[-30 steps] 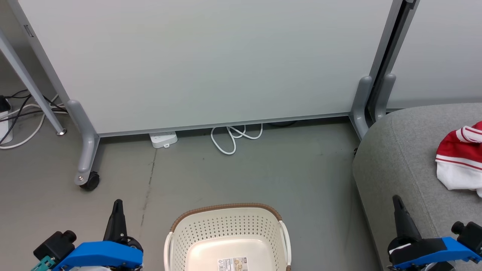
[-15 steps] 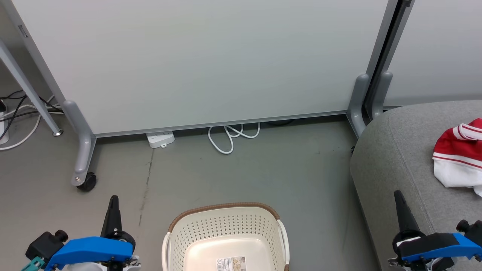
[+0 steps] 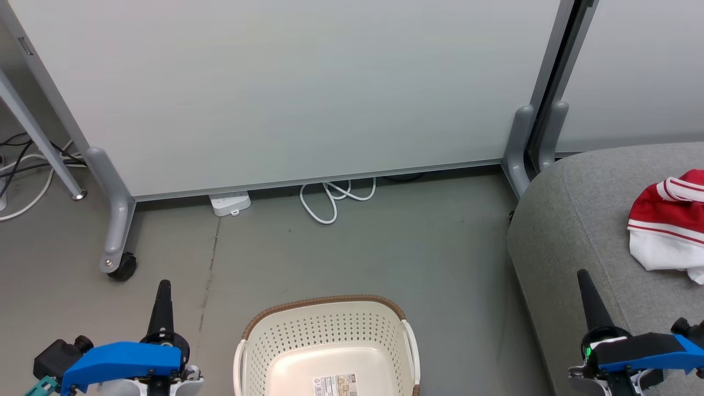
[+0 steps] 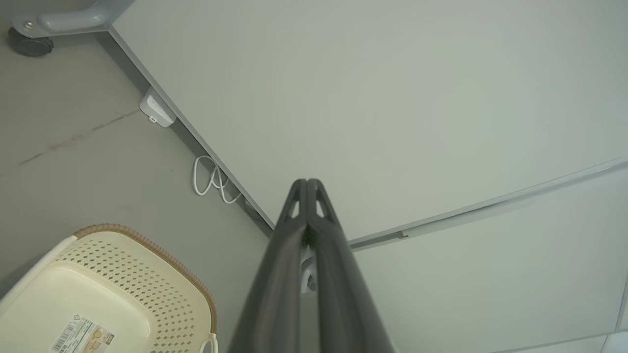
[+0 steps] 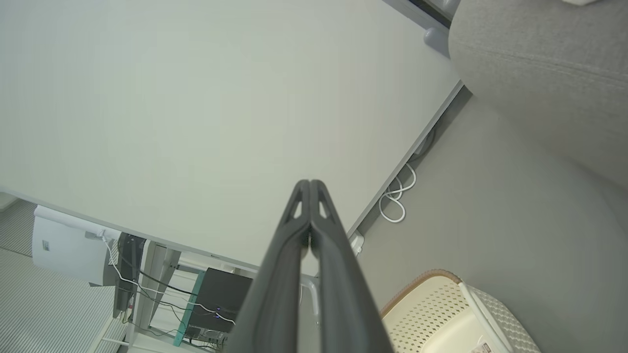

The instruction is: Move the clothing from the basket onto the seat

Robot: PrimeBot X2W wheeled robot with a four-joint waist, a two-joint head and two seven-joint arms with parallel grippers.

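Since the view shifted slightly, left tool (image 3: pixel 163 286) and right tool (image 3: pixel 583 278) pinched closed, clothing (image 3: pixel 663 220) on seat (image 3: pixel 577 220)

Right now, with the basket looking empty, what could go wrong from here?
1. The basket has its near end cut off in the head view, so a garment might lie there unseen.
2. The red and white garment on the seat runs past the picture's edge; how securely it lies cannot be told.
3. A white cable and power strip lie on the floor ahead; rolling forward might snag them.
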